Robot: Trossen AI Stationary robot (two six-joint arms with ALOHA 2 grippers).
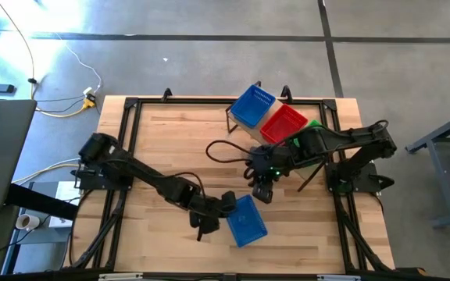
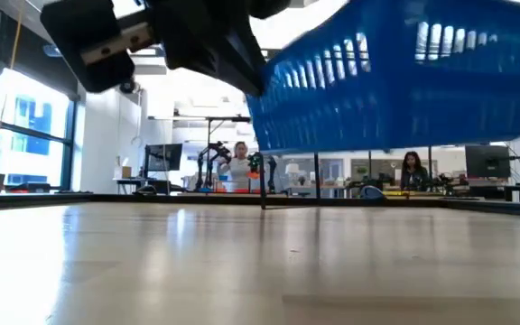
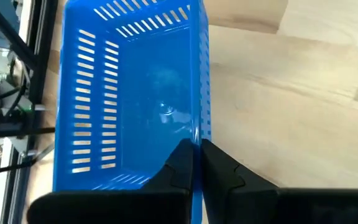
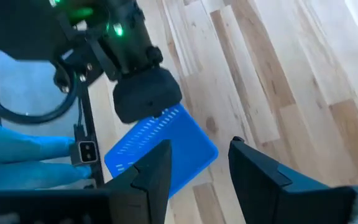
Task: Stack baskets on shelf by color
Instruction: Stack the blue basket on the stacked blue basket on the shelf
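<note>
Wooden planks of the table [image 1: 162, 140] fill the scene from above, ringed by a black metal frame, with both dark arms reaching toward the middle. At the far side stands the shelf [image 1: 237, 125], carrying a blue basket [image 1: 252, 105] and a red basket [image 1: 283, 123] side by side, with a sliver of a green basket [image 1: 312, 125] showing just beyond the red one under the right arm.

Near the front edge, the left gripper [image 1: 223, 209] holds a second blue basket [image 1: 247, 220] — the left wrist view shows its two fingers [image 3: 185, 165] pinched together over one perforated wall, one finger inside and one outside. From table height the basket [image 2: 395, 77] hangs clear of the wood, tilted, with daylight under its base.

The right gripper [image 1: 262, 190] hovers over the middle of the table, just beyond the held basket and apart from it; its fingers [image 4: 151, 171] stand spread with nothing between them, and the blue basket [image 4: 160, 146] lies below and ahead in its own wrist view.

Beyond the table's far rim, two people [image 2: 239, 164] stand among workbenches in the room — small and distant.
</note>
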